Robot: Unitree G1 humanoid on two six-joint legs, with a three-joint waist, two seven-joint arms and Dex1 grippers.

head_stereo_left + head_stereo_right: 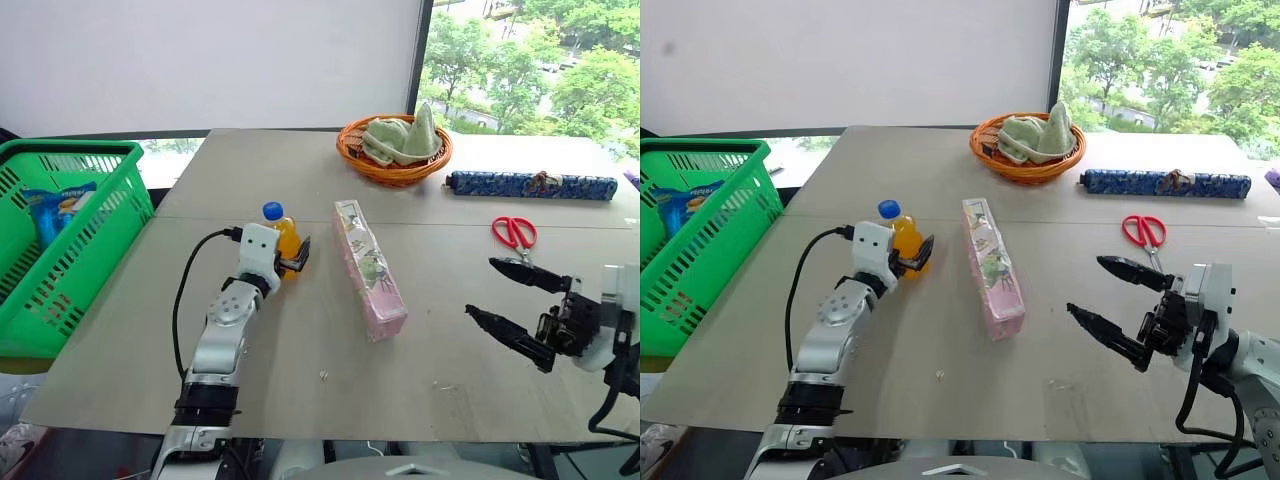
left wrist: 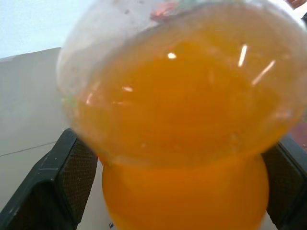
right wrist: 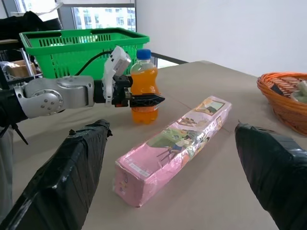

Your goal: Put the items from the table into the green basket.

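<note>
The orange-drink bottle (image 1: 286, 236) with a blue cap stands upright on the table (image 1: 470, 390), left of centre. My left gripper (image 1: 293, 256) is level and open, with its pads (image 2: 72, 184) on either side of the bottle's lower body, very close to it. The long pink floral box (image 1: 368, 268) lies flat just right of the bottle. My right gripper (image 1: 481, 287) hangs open above the table's right side, pointing towards the box with nothing between its fingers. The green basket (image 1: 70, 150) stands off the table's left edge.
A blue packet (image 1: 55, 210) lies inside the green basket. A round orange wicker basket (image 1: 395, 150) with green cloths sits at the back centre. A long blue patterned roll (image 1: 530, 185) and red-handled scissors (image 1: 515, 232) lie at the back right.
</note>
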